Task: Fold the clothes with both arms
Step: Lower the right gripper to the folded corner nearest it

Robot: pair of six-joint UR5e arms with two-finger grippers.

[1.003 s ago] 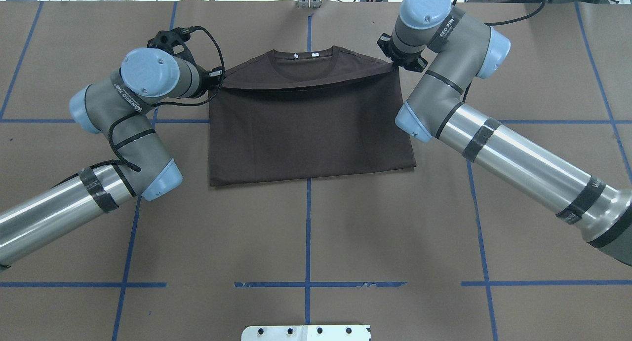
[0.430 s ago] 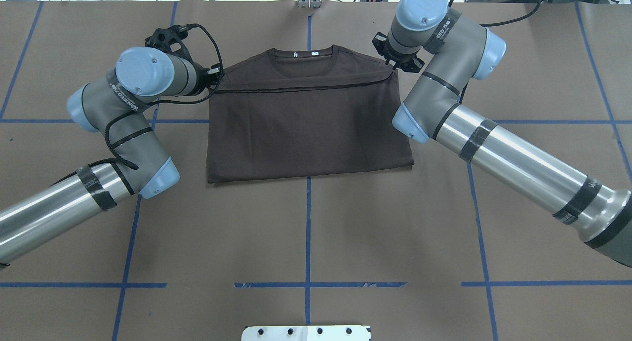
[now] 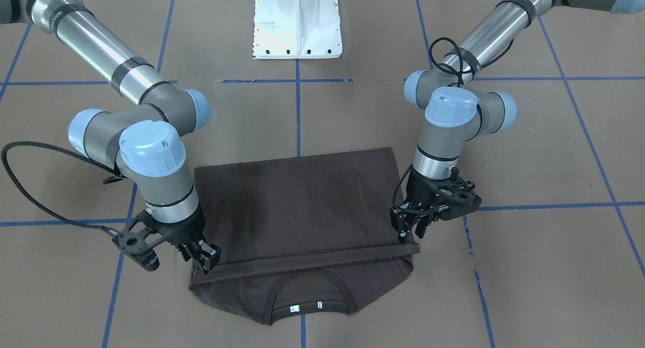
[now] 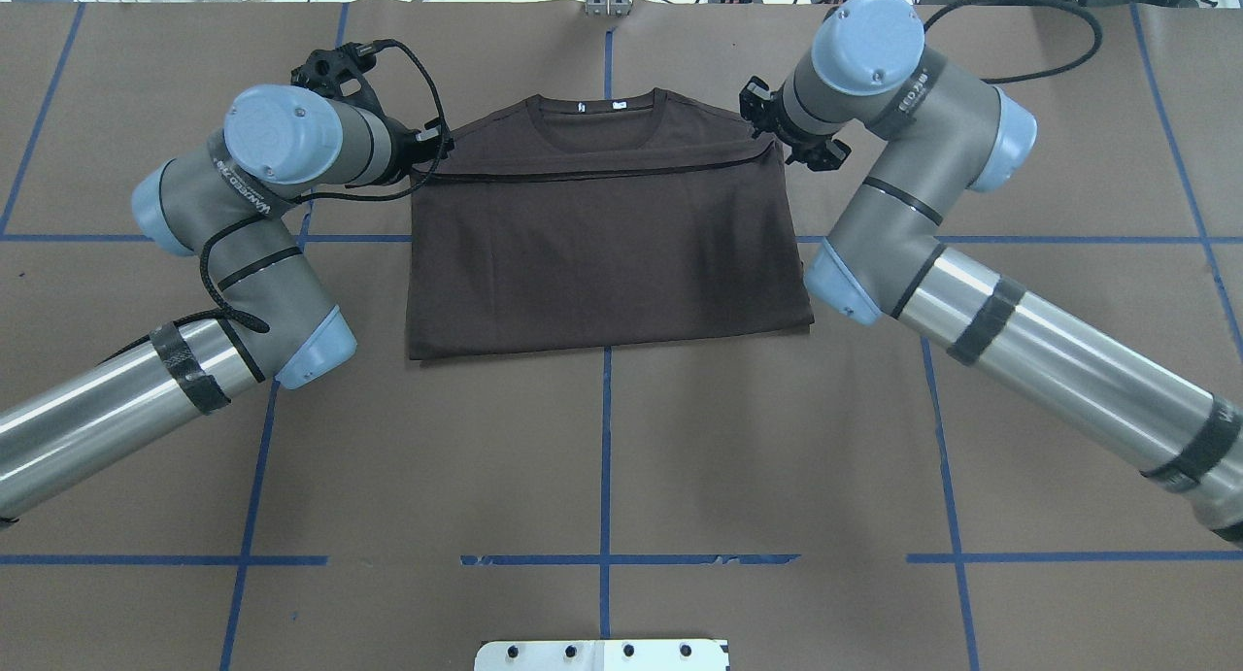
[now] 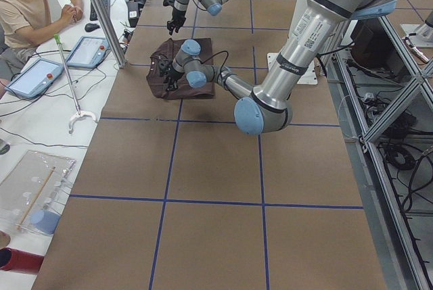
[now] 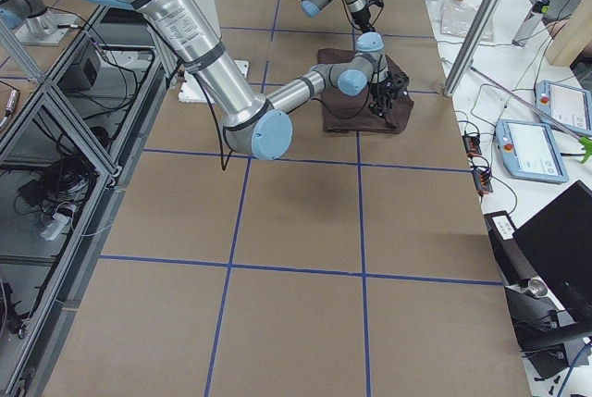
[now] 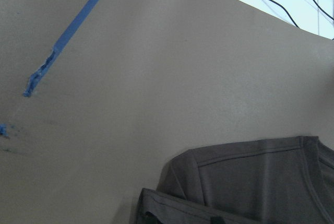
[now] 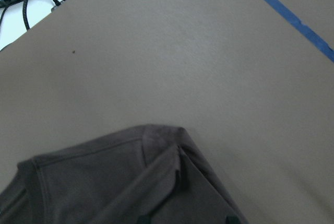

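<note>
The dark brown T-shirt (image 4: 602, 253) lies flat on the brown table, its bottom half folded up so the hem runs across the chest just below the collar (image 3: 310, 287). My left gripper (image 3: 410, 233) hovers just above one hem corner with its fingers apart and nothing between them; from overhead the left gripper (image 4: 432, 151) sits at the shirt's left edge. My right gripper (image 3: 205, 261) stands at the other hem corner, also open; the right gripper (image 4: 777, 145) is at the shirt's right edge. Both wrist views show the cloth (image 7: 250, 177) (image 8: 104, 182) resting on the table.
The white pedestal base (image 3: 297, 25) stands at the robot's side of the table. Blue tape lines (image 4: 604, 457) grid the brown surface. A seated person (image 5: 27, 6) and control tablets (image 5: 34, 77) are beyond the table's far edge.
The lifted hem came down and now lies flat across the chest. The right arm's elbow swung outward to the right; the left arm barely shifted. Both grippers have let go of the hem.
</note>
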